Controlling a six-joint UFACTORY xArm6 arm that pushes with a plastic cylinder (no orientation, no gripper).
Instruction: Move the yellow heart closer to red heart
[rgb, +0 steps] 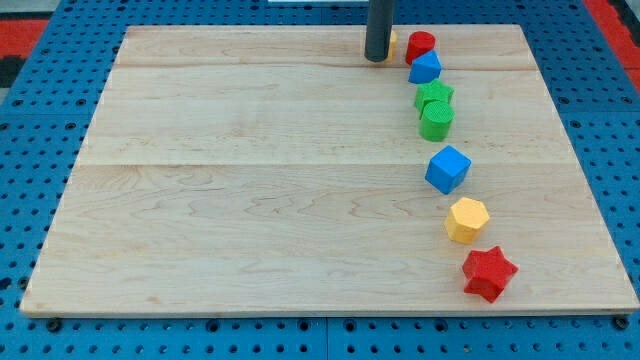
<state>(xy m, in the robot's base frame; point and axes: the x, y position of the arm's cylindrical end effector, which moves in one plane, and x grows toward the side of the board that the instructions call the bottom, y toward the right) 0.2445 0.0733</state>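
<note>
The yellow heart (393, 43) lies at the view's top, mostly hidden behind my rod; only a sliver shows on the rod's right. The red heart (420, 45) lies just right of it, a small gap apart. My tip (376, 59) rests on the board directly left of the yellow heart, touching or nearly touching it.
A column of blocks runs down from the red heart: a blue block (425, 69), a green block (434, 95), a green cylinder-like block (436, 121), a blue cube (447, 169), a yellow hexagon (466, 220) and a red star (489, 273). The wooden board (250, 200) sits on blue pegboard.
</note>
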